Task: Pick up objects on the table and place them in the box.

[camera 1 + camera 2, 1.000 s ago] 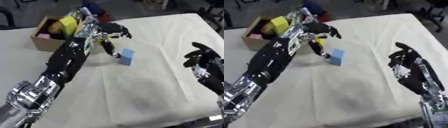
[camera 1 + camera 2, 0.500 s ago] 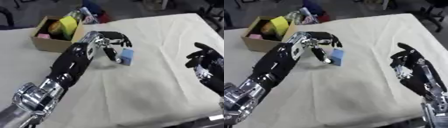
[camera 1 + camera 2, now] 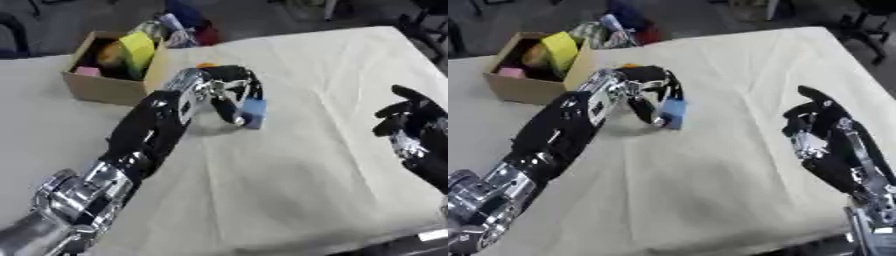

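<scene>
Since a second ago my left hand has dropped from just above onto the small light-blue block, fingers now curled around it on the cream-clothed worktop. By my reading the job is partly done: the brown cardboard box at the far left already holds yellow and pink items, while this block is still outside it. My right hand hangs idle at the right with fingers relaxed, dark floor beyond.
</scene>
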